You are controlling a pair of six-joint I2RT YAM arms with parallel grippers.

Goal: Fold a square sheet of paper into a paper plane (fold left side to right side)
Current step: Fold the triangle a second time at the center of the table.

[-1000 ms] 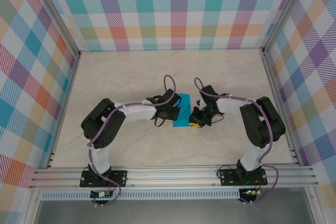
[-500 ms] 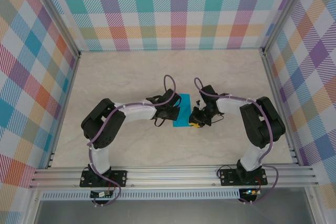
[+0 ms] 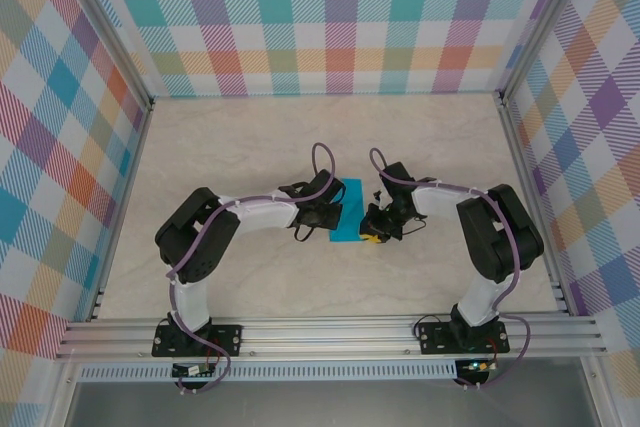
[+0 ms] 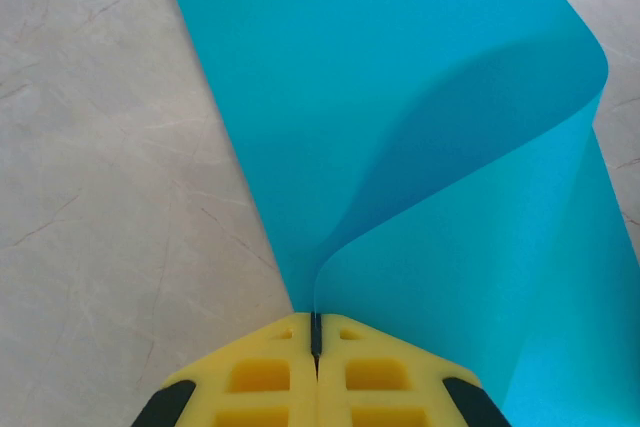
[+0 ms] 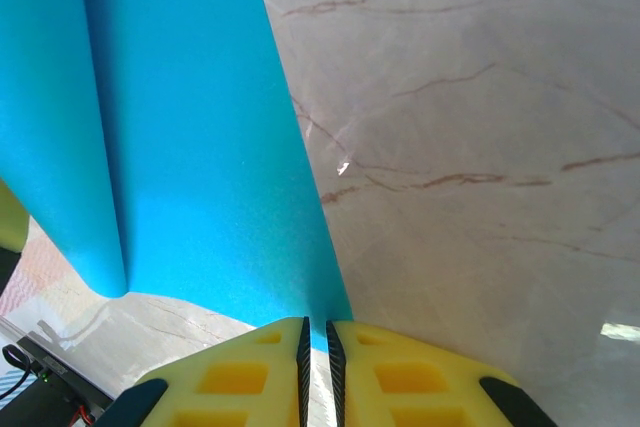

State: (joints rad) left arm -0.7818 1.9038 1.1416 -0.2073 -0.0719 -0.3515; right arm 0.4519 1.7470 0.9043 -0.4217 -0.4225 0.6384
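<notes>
The square sheet of paper (image 3: 349, 209) is teal and lies mid-table between both arms, looking like a narrow strip from above. My left gripper (image 3: 326, 217) is at its left side. In the left wrist view that gripper (image 4: 315, 323) is shut on the paper's edge, and the held flap (image 4: 450, 177) stands up and curls over the flat part (image 4: 330, 67). My right gripper (image 3: 373, 235) is at the sheet's near right corner. In the right wrist view its jaws (image 5: 316, 327) are slightly open, with the tips over the paper's corner (image 5: 210, 167) and nothing pinched.
The marble-look tabletop (image 3: 230, 147) is bare around the paper. Checked walls with metal frame posts (image 3: 515, 137) close in the left, far and right sides. The aluminium rail (image 3: 330, 332) carrying both arm bases runs along the near edge.
</notes>
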